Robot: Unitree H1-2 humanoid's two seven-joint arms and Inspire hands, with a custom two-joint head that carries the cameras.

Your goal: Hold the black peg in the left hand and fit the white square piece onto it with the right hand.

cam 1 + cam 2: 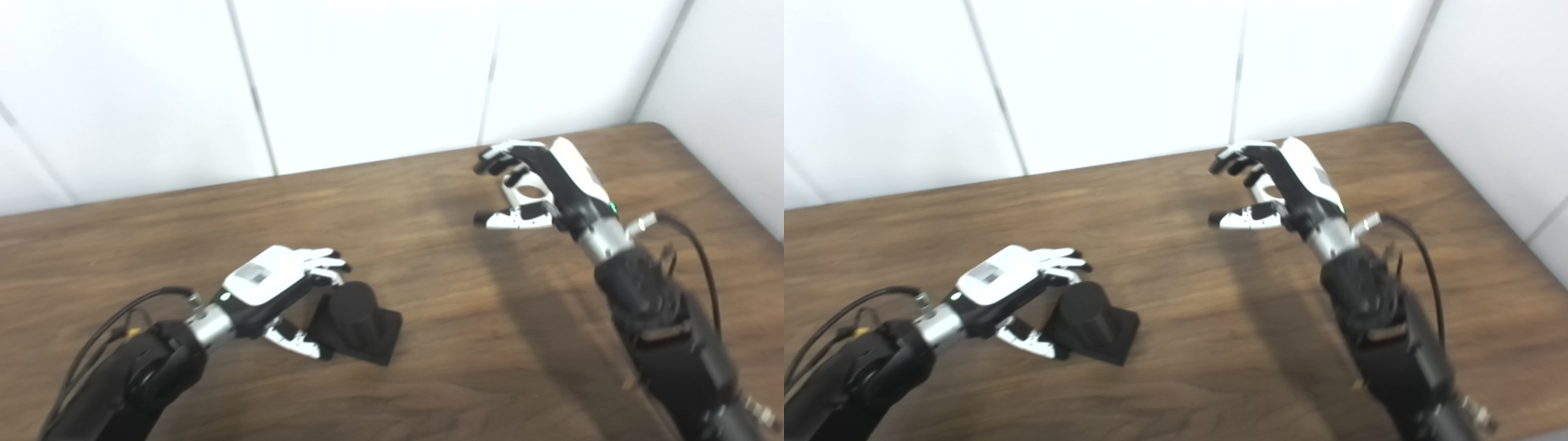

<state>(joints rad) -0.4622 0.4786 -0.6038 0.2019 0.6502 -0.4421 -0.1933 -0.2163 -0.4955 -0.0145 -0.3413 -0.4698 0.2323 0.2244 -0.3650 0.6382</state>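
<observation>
In the left eye view, the black peg [358, 323] (a stubby cylinder on a square black base) sits on the wooden surface [429, 380] at about 7 o'clock from the picture's centre. The left hand [278, 288] is right beside it at its 9 o'clock, fingers [324, 260] curled by the far left side of the cylinder and the thumb low against the base; whether they actually press on it, I cannot tell. The right hand [539, 184] hovers at about 2 o'clock, well apart from the peg, its fingers bent and spread from the thumb. A white rounded shape shows inside its palm, but blur leaves unclear whether that is the white square piece or part of the hand.

In the right eye view, the same layout appears. The peg [1093, 327] lies at 8 o'clock with the left hand [1007, 282] cupped around its left side. The right hand [1280, 184] hangs above the surface [1182, 367] at 2 o'clock, loosely curled, with white panel walls [1121, 73] behind.
</observation>
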